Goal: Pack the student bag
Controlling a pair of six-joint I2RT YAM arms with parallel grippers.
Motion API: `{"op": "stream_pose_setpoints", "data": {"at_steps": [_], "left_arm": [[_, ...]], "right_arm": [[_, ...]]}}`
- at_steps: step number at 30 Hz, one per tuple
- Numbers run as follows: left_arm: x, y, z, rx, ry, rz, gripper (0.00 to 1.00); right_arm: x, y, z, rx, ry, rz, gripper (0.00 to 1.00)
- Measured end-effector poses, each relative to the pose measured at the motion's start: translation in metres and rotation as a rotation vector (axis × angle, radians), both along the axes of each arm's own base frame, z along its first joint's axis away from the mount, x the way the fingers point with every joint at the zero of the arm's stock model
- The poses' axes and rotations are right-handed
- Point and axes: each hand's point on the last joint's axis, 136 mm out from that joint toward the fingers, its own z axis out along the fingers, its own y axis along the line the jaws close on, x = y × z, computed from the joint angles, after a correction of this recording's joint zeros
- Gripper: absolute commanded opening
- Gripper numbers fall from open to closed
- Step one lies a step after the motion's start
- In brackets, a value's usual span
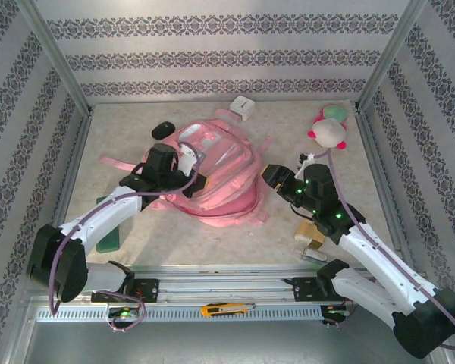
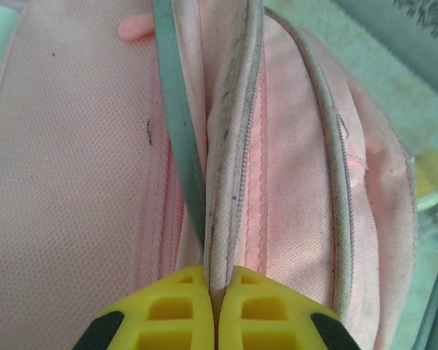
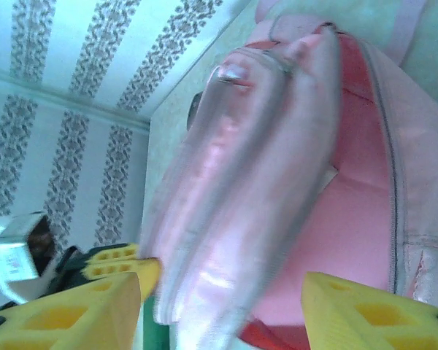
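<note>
**A:** Where is the student bag?

**B:** The student bag (image 1: 227,193) lies flat on the surface (image 1: 212,243), at the centre of the top view. One pink strap (image 1: 117,161) trails toward the left of the frame.

**A:** What about the left end effector?

**B:** The left end effector (image 2: 215,292) sits at the bottom centre of its wrist view. Its yellow fingers are pressed together on a piped ridge of the bag's fabric beside a zip line, so it has the bag pinched. A grey strip (image 2: 177,131) runs up the frame just left of that ridge. I cannot tell what it is.

**A:** And the right one?

**B:** The right end effector (image 1: 269,174) is at the bag's right edge, right of centre in the top view. In its wrist view the yellow fingers (image 3: 372,306) stand well apart at the bottom corners. The bag's layered front edge hangs blurred between them. It has hold of nothing, and there is a clear gap on the right-hand side.

**A:** Is there anything else on the surface?

**B:** A pink, white and green plush toy (image 1: 330,129) is at the upper right, well apart from the bag. A white box (image 1: 243,106) sits at top centre by the back wall. A small black object (image 1: 163,130) lies near the bag's upper left. A yellow utility knife (image 1: 226,309) rests on the rail at bottom centre.
</note>
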Motion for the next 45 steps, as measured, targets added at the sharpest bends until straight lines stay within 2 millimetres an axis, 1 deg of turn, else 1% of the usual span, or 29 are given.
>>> {"op": "stream_pose_setpoints", "data": {"at_steps": [3,6,9,10,11,13,14,15,16,18,20,23,25,27,28,29,31,33,36,39,41,45], "left_arm": [[-0.009,-0.008,-0.030,0.075,0.023,-0.036,0.00],[-0.015,-0.016,-0.059,0.151,0.050,-0.074,0.03],[-0.017,-0.019,-0.078,0.198,0.070,-0.091,0.07],[-0.018,-0.020,-0.082,0.206,0.075,-0.095,0.10],[-0.018,-0.019,-0.084,0.210,0.079,-0.094,0.16],[-0.017,-0.020,-0.084,0.209,0.079,-0.090,0.33],[-0.016,-0.019,-0.083,0.207,0.076,-0.087,0.43],[-0.016,-0.019,-0.081,0.204,0.078,-0.078,0.58],[-0.014,-0.018,-0.078,0.197,0.081,-0.064,0.64],[-0.008,-0.014,-0.064,0.157,0.089,-0.023,0.69],[0.006,-0.002,-0.041,0.089,0.085,0.052,0.70],[0.027,0.030,0.001,-0.021,0.051,0.199,0.71],[0.035,0.052,0.023,-0.076,0.028,0.286,0.73],[0.036,0.071,0.040,-0.125,0.010,0.357,0.73],[0.036,0.077,0.042,-0.136,0.011,0.381,0.73],[0.034,0.084,0.041,-0.148,0.018,0.407,0.73],[0.032,0.096,0.032,-0.159,0.049,0.454,0.73],[0.026,0.106,0.015,-0.157,0.102,0.495,0.72],[0.016,0.112,-0.009,-0.151,0.173,0.529,0.72],[0.007,0.114,-0.018,-0.155,0.206,0.545,0.72],[0.005,0.114,-0.018,-0.163,0.210,0.551,0.72],[0.004,0.113,-0.018,-0.177,0.216,0.551,0.72]], "right_arm": [[-0.001,0.008,0.004,-0.101,-0.035,0.077,0.60],[-0.006,0.019,-0.006,-0.205,-0.065,0.173,0.60],[-0.010,0.028,-0.016,-0.299,-0.099,0.268,0.60],[-0.010,0.029,-0.018,-0.324,-0.110,0.289,0.60],[-0.011,0.031,-0.020,-0.351,-0.125,0.315,0.60],[-0.011,0.034,-0.020,-0.401,-0.165,0.359,0.60],[-0.012,0.035,-0.019,-0.429,-0.190,0.386,0.61],[-0.013,0.037,-0.018,-0.454,-0.220,0.415,0.62],[-0.014,0.039,-0.017,-0.479,-0.252,0.447,0.63],[-0.023,0.048,-0.016,-0.534,-0.337,0.549,0.67],[-0.035,0.058,-0.013,-0.592,-0.438,0.662,0.68],[-0.053,0.072,-0.012,-0.706,-0.597,0.838,0.67],[-0.064,0.084,-0.015,-0.798,-0.696,0.972,0.67],[-0.069,0.100,-0.026,-0.899,-0.772,1.105,0.67],[-0.069,0.106,-0.034,-0.940,-0.794,1.156,0.67],[-0.069,0.113,-0.045,-0.996,-0.816,1.220,0.67],[-0.068,0.121,-0.073,-1.087,-0.824,1.332,0.67],[-0.067,0.126,-0.103,-1.152,-0.808,1.439,0.67],[-0.064,0.126,-0.135,-1.207,-0.784,1.538,0.66],[-0.059,0.126,-0.155,-1.250,-0.780,1.594,0.64],[-0.056,0.125,-0.164,-1.277,-0.779,1.617,0.64],[-0.046,0.124,-0.179,-1.347,-0.775,1.629,0.67]]}}
